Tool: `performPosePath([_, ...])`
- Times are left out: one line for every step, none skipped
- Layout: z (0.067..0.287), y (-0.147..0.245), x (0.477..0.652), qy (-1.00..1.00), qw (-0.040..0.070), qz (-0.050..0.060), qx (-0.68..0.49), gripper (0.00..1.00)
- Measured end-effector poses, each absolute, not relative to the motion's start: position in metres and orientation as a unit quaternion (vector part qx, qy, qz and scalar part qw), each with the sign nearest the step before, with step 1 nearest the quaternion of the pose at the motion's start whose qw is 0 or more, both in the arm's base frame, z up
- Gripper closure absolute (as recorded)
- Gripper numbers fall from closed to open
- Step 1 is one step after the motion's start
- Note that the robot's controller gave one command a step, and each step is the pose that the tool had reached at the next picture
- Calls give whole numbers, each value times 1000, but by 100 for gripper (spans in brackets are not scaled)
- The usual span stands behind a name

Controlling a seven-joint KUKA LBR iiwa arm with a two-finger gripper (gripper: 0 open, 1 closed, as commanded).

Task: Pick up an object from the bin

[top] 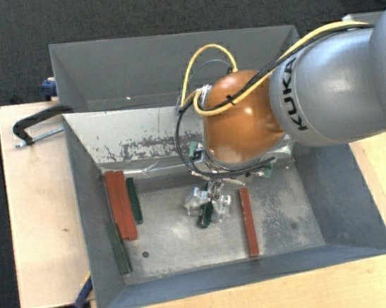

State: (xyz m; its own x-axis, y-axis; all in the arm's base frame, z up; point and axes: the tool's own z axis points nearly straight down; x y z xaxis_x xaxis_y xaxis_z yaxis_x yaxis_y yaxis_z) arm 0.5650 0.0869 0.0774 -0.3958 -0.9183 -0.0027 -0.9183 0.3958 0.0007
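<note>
Looking down into the grey metal bin point(341, 193), I've got my two-finger gripper point(210, 200) low at mid-floor, over a small dark green block point(204, 218). Can't tell if the gripper's open or closed. A thin red stick point(248, 224) lies just beside.

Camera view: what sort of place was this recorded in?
Probably a robot bin-picking test cell: a grey metal bin holding loose red bars and green strips, with a KUKA arm reaching in.
</note>
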Motion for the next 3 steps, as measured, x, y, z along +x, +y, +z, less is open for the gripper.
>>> performPosePath([196,92,561,824,3,0,-567,100])
performPosePath([196,92,561,824,3,0,-567,100])
performPosePath([227,86,565,770,9,-5,-638,100])
